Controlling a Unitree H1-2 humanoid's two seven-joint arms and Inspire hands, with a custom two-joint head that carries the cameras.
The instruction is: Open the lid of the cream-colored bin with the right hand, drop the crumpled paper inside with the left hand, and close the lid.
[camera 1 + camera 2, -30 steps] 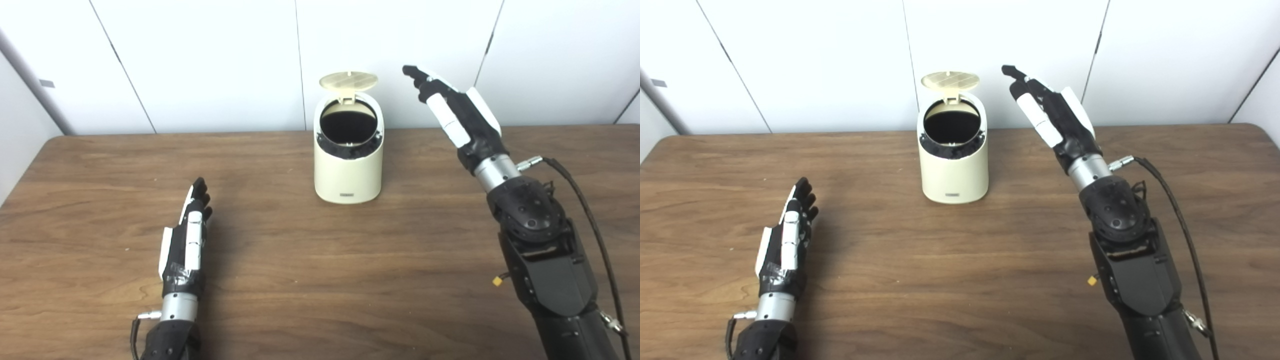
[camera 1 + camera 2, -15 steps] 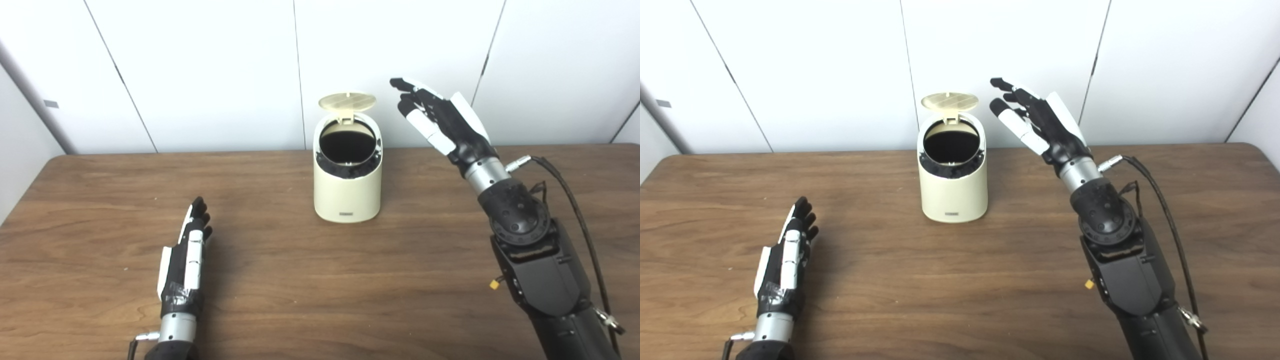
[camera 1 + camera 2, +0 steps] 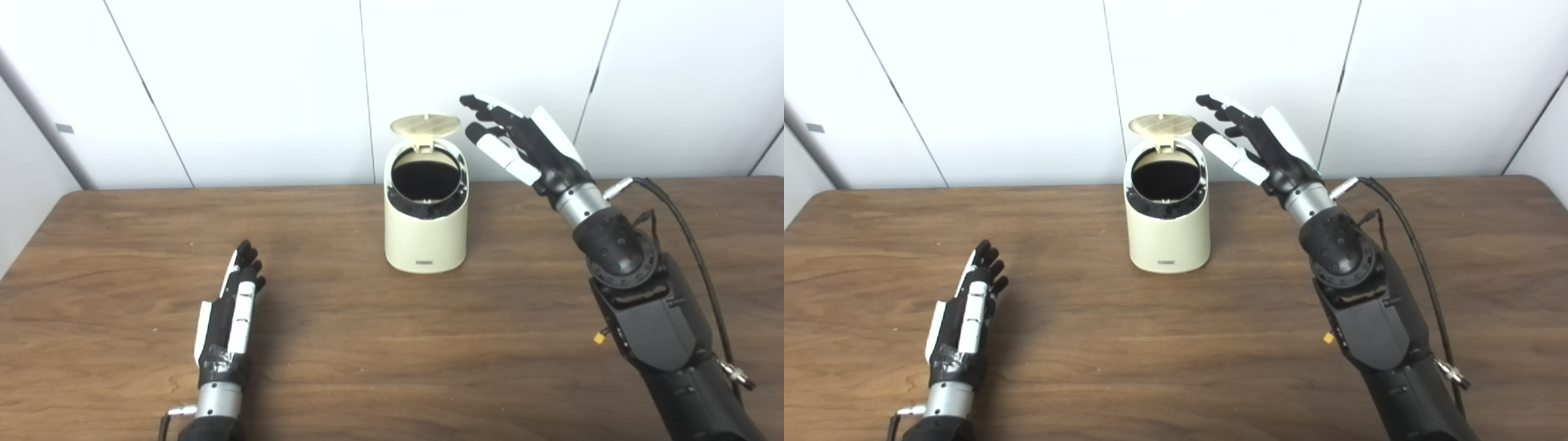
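Observation:
The cream-colored bin point(image 3: 425, 236) stands upright at the middle of the table's far side. Its round lid point(image 3: 425, 125) is swung up, showing the dark inside. No crumpled paper shows anywhere in either view. My right hand point(image 3: 520, 147) is raised in the air just right of the lid, open with fingers spread toward it, not touching. My left hand point(image 3: 233, 306) is held above the table at the near left, open with fingers straight, holding nothing. In the right eye view the right hand point(image 3: 1255, 147) reaches level with the lid point(image 3: 1162, 124).
The brown wooden table point(image 3: 367, 355) spreads across the view, with white wall panels behind. A black cable point(image 3: 686, 226) loops off my right forearm.
My right hand has moved left toward the raised lid and its fingers have closed a little. The camera tilted, shifting the whole picture down. The left hand stays put.

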